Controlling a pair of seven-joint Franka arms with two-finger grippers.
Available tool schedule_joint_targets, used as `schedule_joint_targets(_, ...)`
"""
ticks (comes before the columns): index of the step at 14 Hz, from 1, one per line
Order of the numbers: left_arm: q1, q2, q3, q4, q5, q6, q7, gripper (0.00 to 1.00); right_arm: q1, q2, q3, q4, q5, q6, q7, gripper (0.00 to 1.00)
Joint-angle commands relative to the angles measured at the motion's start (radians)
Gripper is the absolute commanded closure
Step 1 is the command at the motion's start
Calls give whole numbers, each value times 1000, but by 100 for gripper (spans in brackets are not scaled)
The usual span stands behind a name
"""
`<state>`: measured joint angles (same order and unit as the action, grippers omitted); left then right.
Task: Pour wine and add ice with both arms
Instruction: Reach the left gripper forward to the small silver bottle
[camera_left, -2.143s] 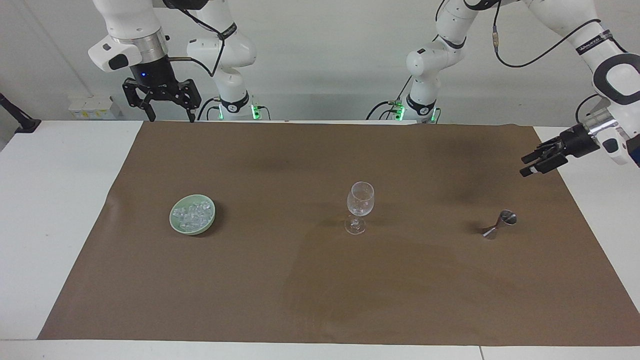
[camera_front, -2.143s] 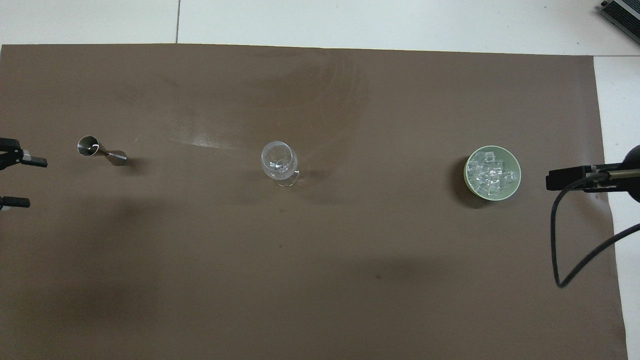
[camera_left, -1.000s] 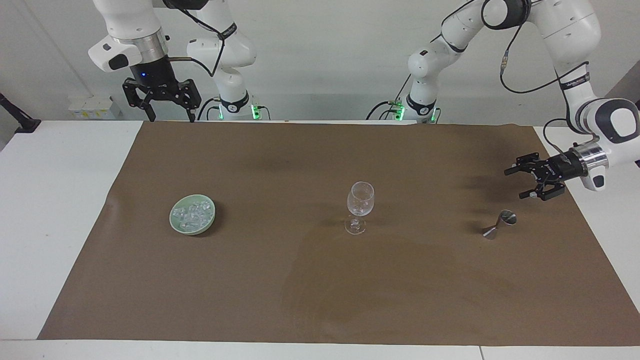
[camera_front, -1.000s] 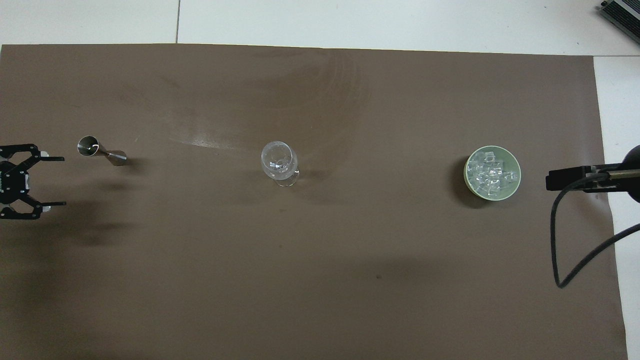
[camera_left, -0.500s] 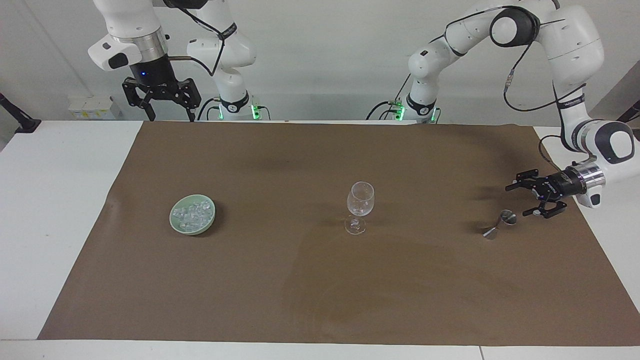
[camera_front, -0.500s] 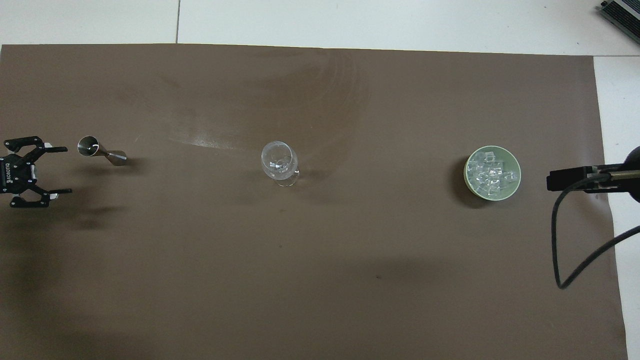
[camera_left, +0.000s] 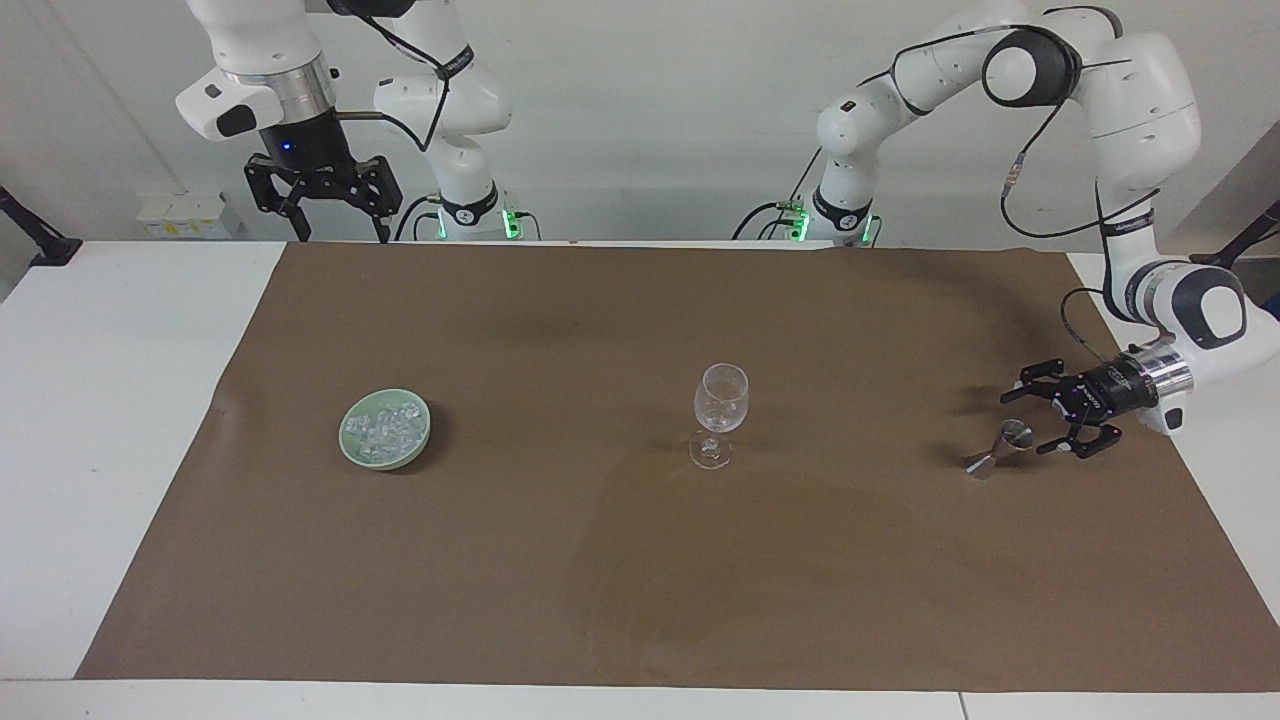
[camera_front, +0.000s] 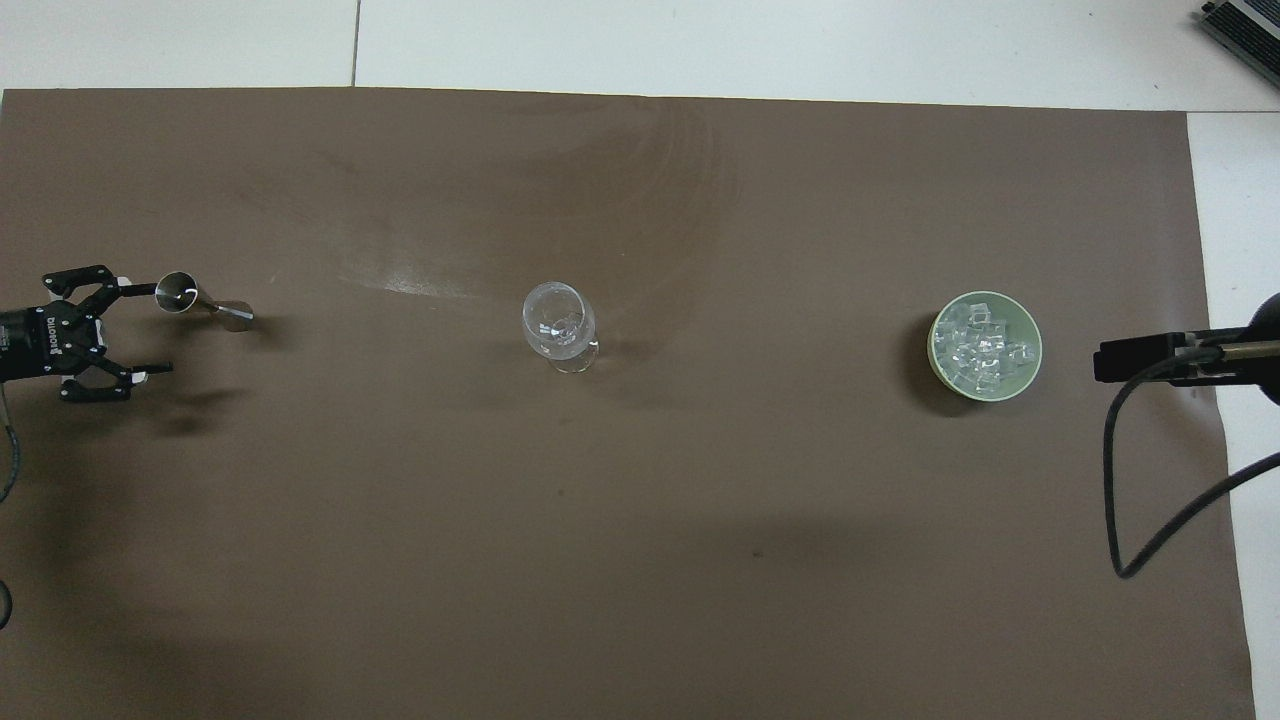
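Overhead view: small silver double-cone metal jigger (camera_front: 200, 302) stands at about two o'clock of the left gripper (camera_front: 140, 330), just beside its spread-apart fingers. Right gripper (camera_left: 335, 238), fingers apart too, waits high near its base.

You'll find white lettering on the left gripper (camera_front: 150, 330) body and on an arm's black band, neither clear enough to read.

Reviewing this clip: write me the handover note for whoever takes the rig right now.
Left claw: open, low beside the metal jigger, not gripping it.
Right claw: open, waiting high by its base.
Wine glass: upright mid-mat, no wine in it.
Ice: in the green bowl, toward the right arm's end.
Done: nothing poured or added.
Left: grip jigger, pour into glass, add ice.
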<state>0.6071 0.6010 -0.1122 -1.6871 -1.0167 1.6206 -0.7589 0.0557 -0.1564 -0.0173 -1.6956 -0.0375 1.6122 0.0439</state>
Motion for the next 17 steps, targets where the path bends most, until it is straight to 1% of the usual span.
schedule_joint_targets(1,5,63,-21,64,-19,10,-20,0,0,-23,8,-29,-19,23,24,0)
schedule_joint_targets(5,8,108,-44,101,-26,33,-17,0,-2,-23,8,-29,-19,23,24,0)
schedule_joint_targets(10,3,117,-50,109,-29,58,-11,0,-2,-23,8,-29,-19,23,24,0)
schedule_joint_targets(13,11,154,-70,139,-28,61,0,0,-2,-23,8,-29,-19,23,24,0)
schedule_joint_targets(17,11,158,-72,136,-31,55,3,0,0,-23,8,-29,-19,23,24,0)
